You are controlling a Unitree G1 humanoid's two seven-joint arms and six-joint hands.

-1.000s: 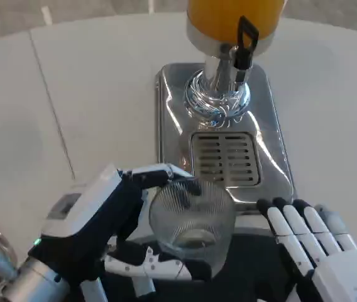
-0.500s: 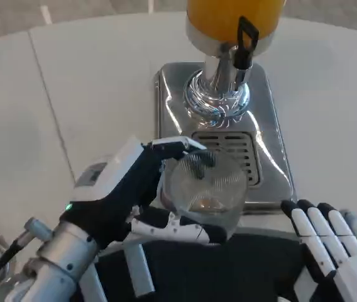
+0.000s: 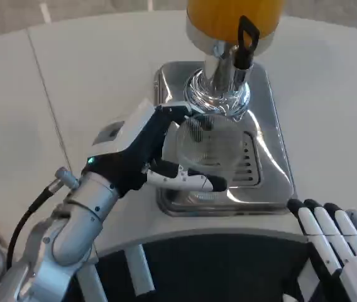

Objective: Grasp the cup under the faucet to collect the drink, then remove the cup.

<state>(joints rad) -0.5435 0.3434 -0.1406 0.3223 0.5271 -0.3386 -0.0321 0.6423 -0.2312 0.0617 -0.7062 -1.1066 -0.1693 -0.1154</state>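
Note:
My left hand [image 3: 147,151] grips a clear ribbed glass cup [image 3: 208,151] from its left side, fingers wrapped around it. The cup is over the slotted drip grate [image 3: 249,162] of the chrome dispenser base [image 3: 273,119], just in front of the faucet [image 3: 229,75]. The faucet carries a black lever [image 3: 246,38] under the orange juice tank [image 3: 229,16]. The cup looks empty. My right hand [image 3: 339,242] hovers at the bottom right off the table edge, fingers extended and apart, holding nothing.
The white round table [image 3: 71,94] spreads to the left and right of the dispenser. A seam line [image 3: 49,94] runs across its left part. The table's curved front edge [image 3: 185,233] lies just below the base.
My left hand has carried the cup forward from the table's front edge to above the drip grate. My right hand has drawn back toward the lower right.

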